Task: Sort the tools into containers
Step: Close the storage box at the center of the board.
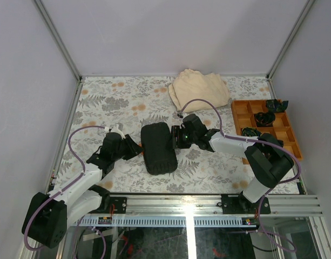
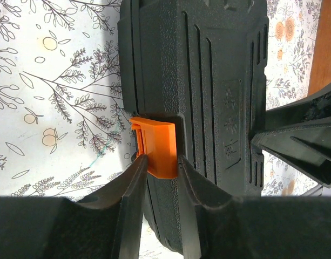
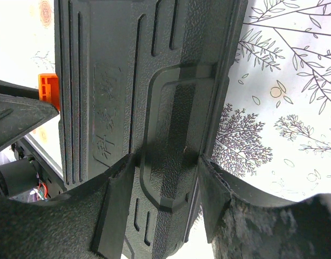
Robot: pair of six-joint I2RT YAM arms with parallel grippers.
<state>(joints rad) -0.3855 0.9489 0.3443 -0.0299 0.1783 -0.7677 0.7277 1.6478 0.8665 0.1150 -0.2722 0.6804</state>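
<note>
Orange latch point(image 2: 159, 148): between your left jaws, not yet pinched.
Black case point(image 1: 159, 147): closed on the table point(image 1: 111, 102), ridge clamped in your right jaws.
Left arm point(image 1: 79, 183), right arm point(image 1: 230, 142): both low, reaching inward.

Tool case point(image 1: 159, 151) sides are blocked: left gripper point(image 2: 162, 162) part open around orange latch point(image 2: 160, 140), right gripper point(image 3: 165, 162) clamped opposite. Free table point(image 1: 108, 102) is found rear-left; cloth point(image 1: 200, 89), tray point(image 1: 242, 113) obstruct rear-right.

Soft, even light falls from overhead, so shadows on the flowered table point(image 1: 116, 102) stay faint and the top view reads sharp throughout. Close up, the black case point(image 2: 208, 81) shows crisp grain, the near fingers point(image 3: 119, 210) go dark with little detail, and the right wrist view's top-left corner washes out nearly white
</note>
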